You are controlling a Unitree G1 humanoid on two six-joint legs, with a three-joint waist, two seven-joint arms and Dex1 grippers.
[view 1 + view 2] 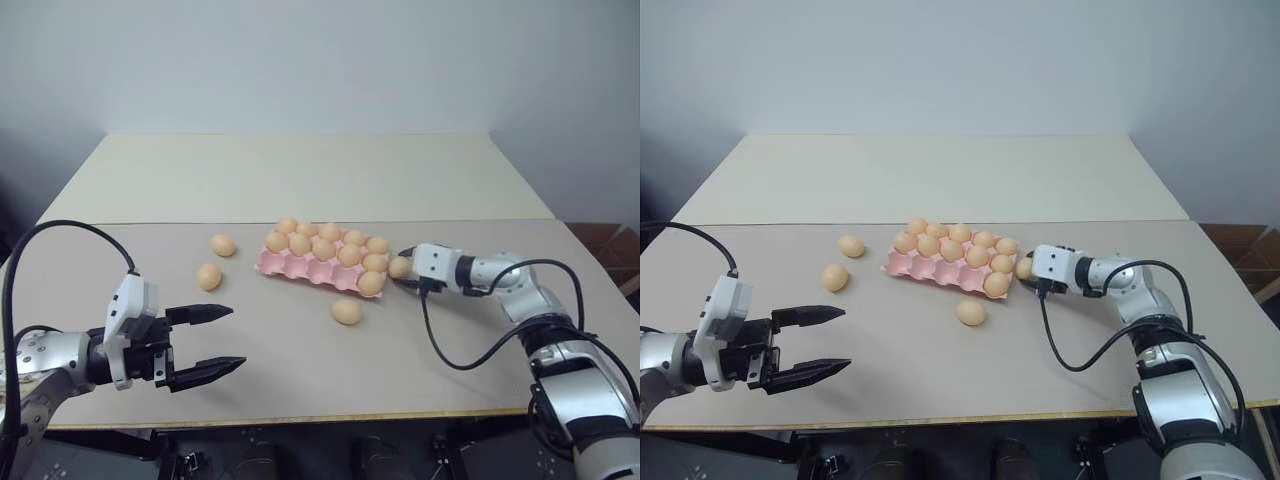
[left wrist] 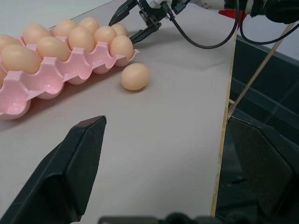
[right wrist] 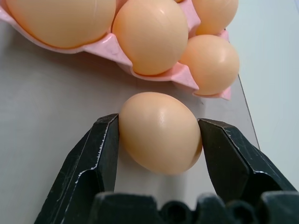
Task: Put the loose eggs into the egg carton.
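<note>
The pink moulded egg carton [image 3: 154, 65] runs off the right wrist view's edge, its far cups hidden behind tan eggs [image 3: 152, 35].

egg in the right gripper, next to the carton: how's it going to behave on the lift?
The egg is smooth and rounded, so it may slip between the right gripper's narrow fingers. Probably light, but likely fragile if squeezed. If dropped on the flat table, it would likely roll.

light: even, soft, bright | shadows: faint | focus: sharp | glare: slight sheen on eggs [image 3: 159, 133]
</note>
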